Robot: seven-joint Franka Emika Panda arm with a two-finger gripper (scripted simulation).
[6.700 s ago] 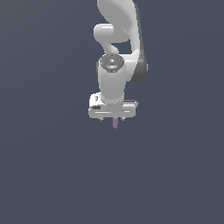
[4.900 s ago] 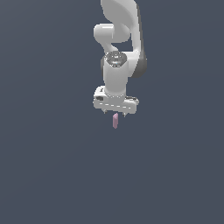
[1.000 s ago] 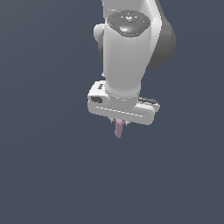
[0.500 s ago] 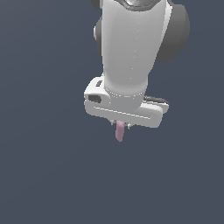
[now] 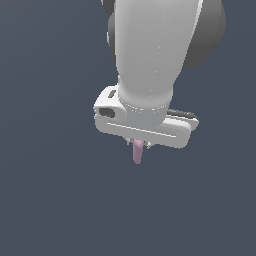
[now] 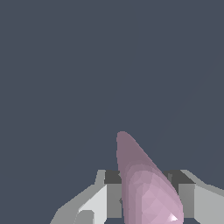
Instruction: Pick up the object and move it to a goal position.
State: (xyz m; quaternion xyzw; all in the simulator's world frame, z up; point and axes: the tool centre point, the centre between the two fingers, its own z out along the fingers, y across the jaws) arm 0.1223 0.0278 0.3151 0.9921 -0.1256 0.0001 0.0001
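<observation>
Between the two grey fingers (image 6: 113, 192) of the gripper (image 5: 138, 145) sits the object (image 5: 137, 151), a slim pink-mauve stick with a rounded tip, and the pincer is pinching it near its upper part so that most of its length hangs free below the white hand. In the wrist view the object (image 6: 146, 188) rises from between the finger pads and tapers away toward a blunt end, with a finger standing on each side of it, which suggests a grip across its narrow width; that is likely chosen because the piece is so much thinner than the hand that only a centred pinch would hold it steady. It points roughly downward in the exterior view, slightly off vertical, and nothing touches its free end, so I judge it to be lifted and in transit instead of resting on anything. Above the hand the arm's broad white link (image 5: 150, 50) fills the upper part of the exterior view. Around all this is only a flat, even dark slate-blue ground with no edge, seam, shadow or marker showing; no goal marker is visible, and whether that ground is a surface or a backdrop cannot be told.
</observation>
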